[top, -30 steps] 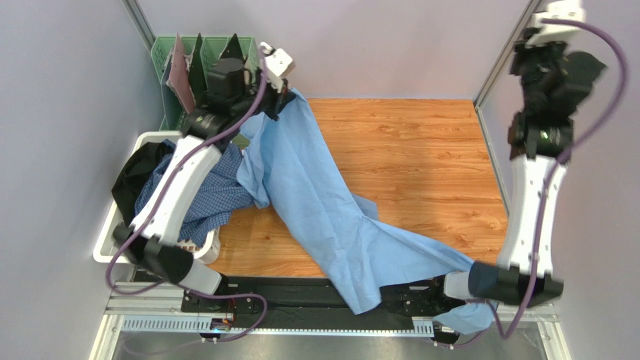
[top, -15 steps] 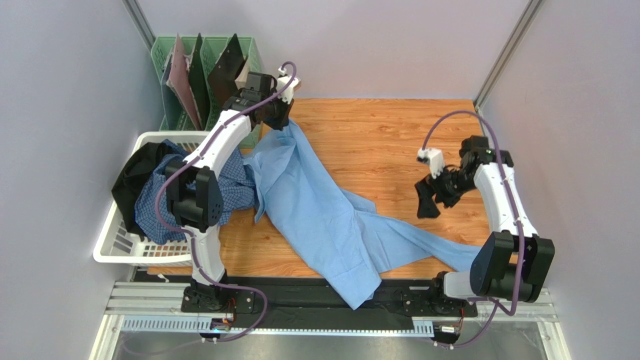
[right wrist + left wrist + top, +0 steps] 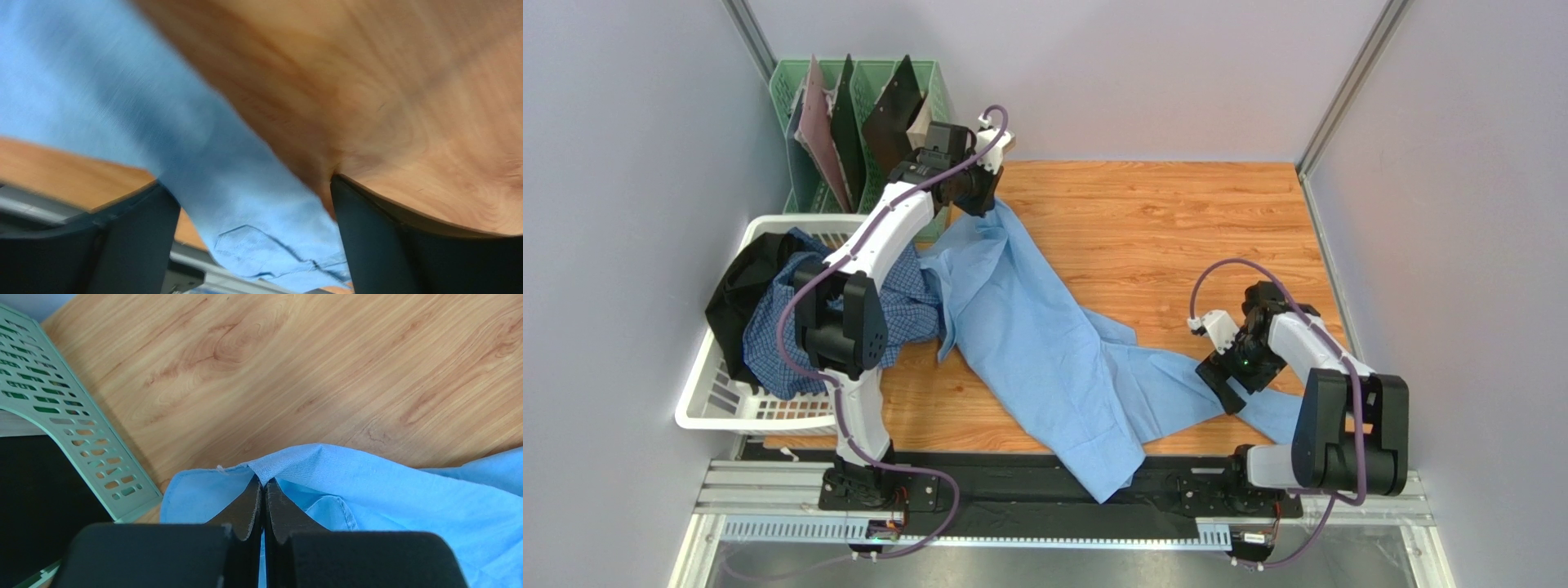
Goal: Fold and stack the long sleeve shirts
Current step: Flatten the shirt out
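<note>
Top external view: the left gripper [image 3: 982, 194] sits at about 11 o'clock on the table [image 3: 1185, 233], just beside the green rack [image 3: 795, 98]. Its jaws are pressed together on an edge of the light blue shirt [image 3: 1044, 349]. The left wrist view agrees: the two black fingers [image 3: 245, 508] meet with no gap, and a small peak of blue cloth is pinched between their tips, above the wood.

The right gripper [image 3: 1220, 382] is low at about 4 o'clock, over the shirt's sleeve [image 3: 1185, 398]. In the right wrist view its jaws stand wide apart, one at each side of the picture, with the sleeve running beneath the gap. It holds nothing. That view is blurred, so whether the tips touch the cloth cannot be told.

The light blue shirt lies rumpled rather than flat. Its long axis runs from the pinched end at 11 o'clock down to about 6 o'clock, where the cloth hangs over the table's near edge onto the black rail. The sleeve branches off toward 4 o'clock and ends by the right arm's base.

The checked shirt [image 3: 891, 306] is at 9 o'clock, draped over the rim of the white basket [image 3: 707, 398] and touching the light blue one. A dark garment [image 3: 741, 288] lies beside it in the basket.
</note>
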Motion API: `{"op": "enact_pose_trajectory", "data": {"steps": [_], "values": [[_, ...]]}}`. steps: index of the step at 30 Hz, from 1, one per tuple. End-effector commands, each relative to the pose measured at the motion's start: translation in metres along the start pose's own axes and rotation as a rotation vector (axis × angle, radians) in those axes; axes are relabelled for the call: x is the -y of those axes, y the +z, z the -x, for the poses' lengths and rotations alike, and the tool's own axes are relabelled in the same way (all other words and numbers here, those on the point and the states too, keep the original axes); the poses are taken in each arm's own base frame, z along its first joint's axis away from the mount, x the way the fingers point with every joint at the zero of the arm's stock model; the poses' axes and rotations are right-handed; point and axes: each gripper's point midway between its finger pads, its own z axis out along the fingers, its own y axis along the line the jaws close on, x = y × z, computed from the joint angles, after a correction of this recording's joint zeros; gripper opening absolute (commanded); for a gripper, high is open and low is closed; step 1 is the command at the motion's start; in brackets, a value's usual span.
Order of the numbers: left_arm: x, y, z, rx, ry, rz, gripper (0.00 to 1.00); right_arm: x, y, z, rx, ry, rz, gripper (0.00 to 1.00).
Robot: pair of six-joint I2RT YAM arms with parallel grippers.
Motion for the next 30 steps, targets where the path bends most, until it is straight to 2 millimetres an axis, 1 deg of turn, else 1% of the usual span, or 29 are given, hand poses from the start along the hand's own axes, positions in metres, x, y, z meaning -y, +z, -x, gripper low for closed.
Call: {"op": "enact_pose_trajectory", "data": {"steps": [1,2,3,4,5,6,8,9,10,11,12,13,14,15,16,17,18,19,20,21,22,23,24,25,26,27,28,29,30], "values": [[-0.001,-0.023,0.023,0.077,0.003,0.018,0.00,0.043,0.016,0.000,-0.033,0.054,-0.237,0.70],[0.002,-0.024,0.024,0.084,0.000,0.004,0.00,0.042,0.021,-0.003,-0.046,0.072,-0.230,0.56],[0.003,-0.028,0.026,0.091,-0.006,0.000,0.00,0.046,0.018,0.002,-0.040,0.087,-0.240,0.37],[0.009,-0.030,0.029,0.102,-0.005,-0.027,0.00,0.055,0.011,0.004,-0.039,0.114,-0.271,0.00],[0.012,-0.034,0.032,0.110,-0.004,-0.043,0.00,0.063,0.001,0.011,-0.011,0.139,-0.297,0.00],[0.015,-0.043,0.040,0.134,0.005,-0.051,0.00,0.083,-0.027,0.028,0.068,0.199,-0.342,0.00],[0.021,-0.055,0.049,0.164,0.024,-0.077,0.00,0.112,-0.072,0.046,0.184,0.273,-0.444,0.00],[0.024,-0.068,0.058,0.195,0.043,-0.081,0.00,0.130,-0.109,0.053,0.271,0.343,-0.519,0.00],[0.028,-0.074,0.063,0.212,0.054,-0.095,0.00,0.153,-0.164,0.073,0.398,0.374,-0.613,0.00],[0.030,-0.082,0.068,0.232,0.068,-0.102,0.00,0.165,-0.202,0.080,0.481,0.410,-0.673,0.00],[0.034,-0.098,0.077,0.267,0.098,-0.103,0.00,0.175,-0.231,0.079,0.553,0.495,-0.711,0.00],[0.040,-0.105,0.082,0.289,0.112,-0.122,0.00,0.180,-0.258,0.083,0.620,0.525,-0.731,0.00],[0.044,-0.114,0.086,0.311,0.129,-0.129,0.00,0.187,-0.322,0.089,0.743,0.543,-0.820,0.00],[0.051,-0.131,0.091,0.341,0.154,-0.134,0.00,0.193,-0.347,0.080,0.792,0.598,-0.862,0.00],[0.066,-0.140,0.094,0.363,0.183,-0.179,0.00,0.192,-0.376,0.076,0.868,0.658,-0.892,0.00],[0.076,-0.150,0.094,0.377,0.204,-0.210,0.00,0.185,-0.415,0.076,0.969,0.659,-0.927,0.00],[0.091,-0.172,0.092,0.409,0.235,-0.242,0.00,0.184,-0.437,0.062,1.011,0.695,-0.975,0.00],[0.110,-0.185,0.091,0.439,0.281,-0.294,0.00,0.168,-0.462,0.054,1.090,0.720,-0.999,0.00],[0.121,-0.198,0.090,0.465,0.306,-0.314,0.00,0.156,-0.485,0.047,1.146,0.724,-1.038,0.00],[0.136,-0.226,0.087,0.514,0.340,-0.325,0.00,0.146,-0.503,0.031,1.185,0.746,-1.093,0.00],[0.153,-0.243,0.086,0.551,0.366,-0.372,0.00,0.133,-0.515,0.027,1.231,0.745,-1.118,0.00],[0.161,-0.257,0.086,0.586,0.373,-0.383,0.00,0.099,-0.539,0.016,1.308,0.731,-1.183,0.00],[0.171,-0.284,0.084,0.636,0.383,-0.390,0.00,0.086,-0.552,0.010,1.354,0.718,-1.236,0.00],[0.180,-0.298,0.083,0.663,0.388,-0.423,0.00,0.070,-0.562,0.004,1.393,0.717,-1.286,0.00],[0.188,-0.321,0.082,0.708,0.395,-0.426,0.00,0.032,-0.582,-0.005,1.476,0.678,-1.354,0.00],[0.194,-0.331,0.081,0.727,0.406,-0.438,0.00,0.016,-0.598,-0.010,1.534,0.657,-1.413,0.00],[0.198,-0.343,0.083,0.754,0.411,-0.443,0.00,0.000,-0.609,-0.015,1.574,0.644,-1.451,0.00],[0.202,-0.360,0.086,0.792,0.413,-0.440,0.00,-0.015,-0.619,-0.018,1.619,0.625,-1.473,0.00],[0.202,-0.368,0.090,0.812,0.398,-0.439,0.00,-0.029,-0.637,-0.027,1.658,0.636,-1.533,0.00]]}}
